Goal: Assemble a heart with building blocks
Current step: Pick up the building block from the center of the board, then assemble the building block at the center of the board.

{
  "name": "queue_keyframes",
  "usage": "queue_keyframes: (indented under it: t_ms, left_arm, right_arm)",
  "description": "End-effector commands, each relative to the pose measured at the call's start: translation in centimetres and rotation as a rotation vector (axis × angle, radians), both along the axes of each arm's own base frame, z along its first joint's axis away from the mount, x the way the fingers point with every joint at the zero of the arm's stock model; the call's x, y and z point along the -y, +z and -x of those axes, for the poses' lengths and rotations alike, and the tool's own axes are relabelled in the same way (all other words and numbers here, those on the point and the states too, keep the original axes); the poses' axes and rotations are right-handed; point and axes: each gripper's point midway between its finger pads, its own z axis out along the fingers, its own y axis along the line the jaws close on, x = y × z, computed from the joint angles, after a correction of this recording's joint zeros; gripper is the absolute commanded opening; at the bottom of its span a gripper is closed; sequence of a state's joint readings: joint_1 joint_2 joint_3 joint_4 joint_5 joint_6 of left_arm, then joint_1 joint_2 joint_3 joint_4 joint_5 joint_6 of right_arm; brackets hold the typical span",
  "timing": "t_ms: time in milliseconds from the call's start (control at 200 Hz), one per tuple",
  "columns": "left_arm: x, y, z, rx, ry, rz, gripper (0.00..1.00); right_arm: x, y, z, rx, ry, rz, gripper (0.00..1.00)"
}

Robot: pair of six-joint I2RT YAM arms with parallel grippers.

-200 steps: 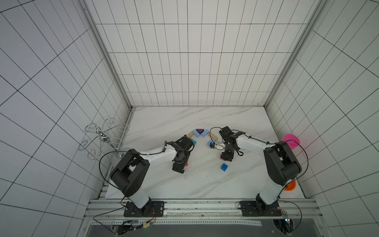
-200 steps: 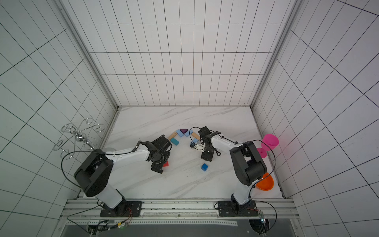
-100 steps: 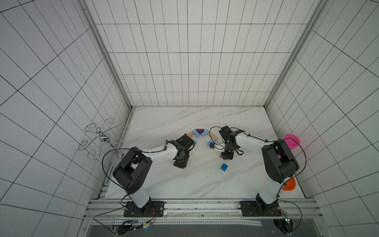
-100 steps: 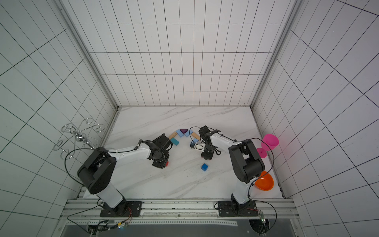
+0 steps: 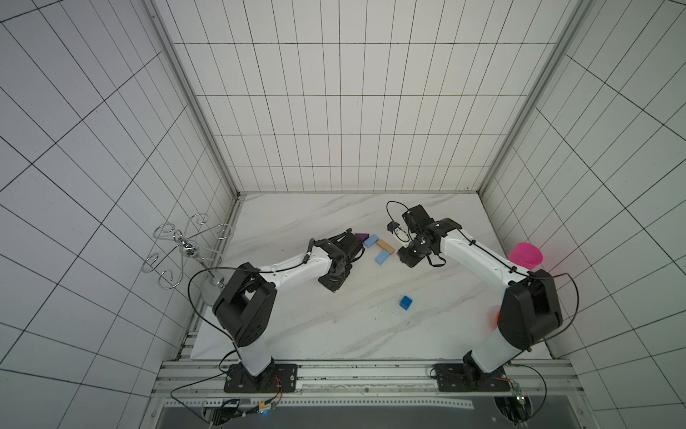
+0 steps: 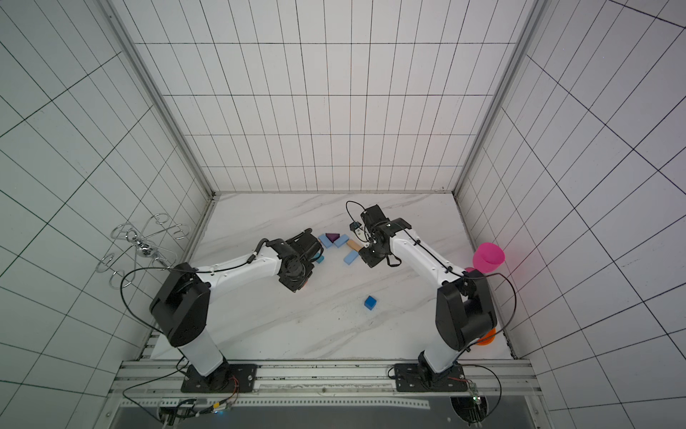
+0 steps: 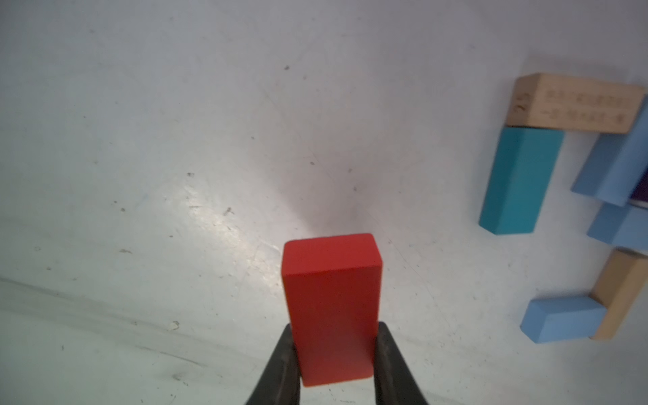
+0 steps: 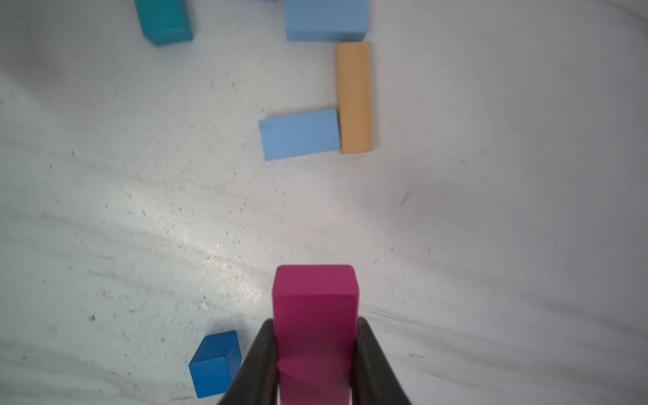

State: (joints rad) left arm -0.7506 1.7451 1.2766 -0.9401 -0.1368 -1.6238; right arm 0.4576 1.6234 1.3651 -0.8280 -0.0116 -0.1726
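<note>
1. Left wrist view: left claw gripped the red brick; teal brick lay ahead, well apart.
2. Right claw clamped the pink brick; blue cube lay on the table, well apart from it.

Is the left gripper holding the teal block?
No, the left gripper is shut on the red block; the teal block lies apart from it.

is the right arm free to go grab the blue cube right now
Probably not yet. The right gripper is shut on the pink brick, so its jaws are occupied. The blue cube lies alone on the table with nothing crowding it, so the way looks free once the brick is set down.
</note>
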Motion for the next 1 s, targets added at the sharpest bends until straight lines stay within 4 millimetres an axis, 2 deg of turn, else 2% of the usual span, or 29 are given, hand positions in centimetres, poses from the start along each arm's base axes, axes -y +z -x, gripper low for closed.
queue_keyframes:
  t_ms: [0,185,305,450,605,994]
  left_arm:
    - [0.0,-0.2,0.7,-0.032,-0.1,-0.129,0.11]
    - [2.6,-1.3,0.7,-0.06,-0.168,-0.138,0.1]
    - [4.2,-2.5,0.7,-0.085,-0.199,-0.112,0.09]
    - [6.6,-3.7,-0.1,-0.109,-0.249,-0.067,0.09]
    - [8.3,-4.3,-1.2,-0.125,-0.29,-0.063,0.09]
    - [9.5,-5.4,-2.9,-0.141,-0.286,-0.065,0.09]
  right_arm:
    - [2.1,2.7,0.0,-0.007,-0.312,-0.029,0.0]
    - [3.1,2.4,1.5,-0.01,-0.417,-0.065,0.0]
    - [3.4,1.8,2.3,-0.033,-0.418,-0.066,0.0]
    - [4.3,2.0,2.3,-0.008,-0.427,-0.03,0.0]
    - [5.2,2.5,1.9,0.016,-0.438,-0.001,0.0]
    - [5.9,2.4,1.2,0.014,-0.441,0.029,0.0]
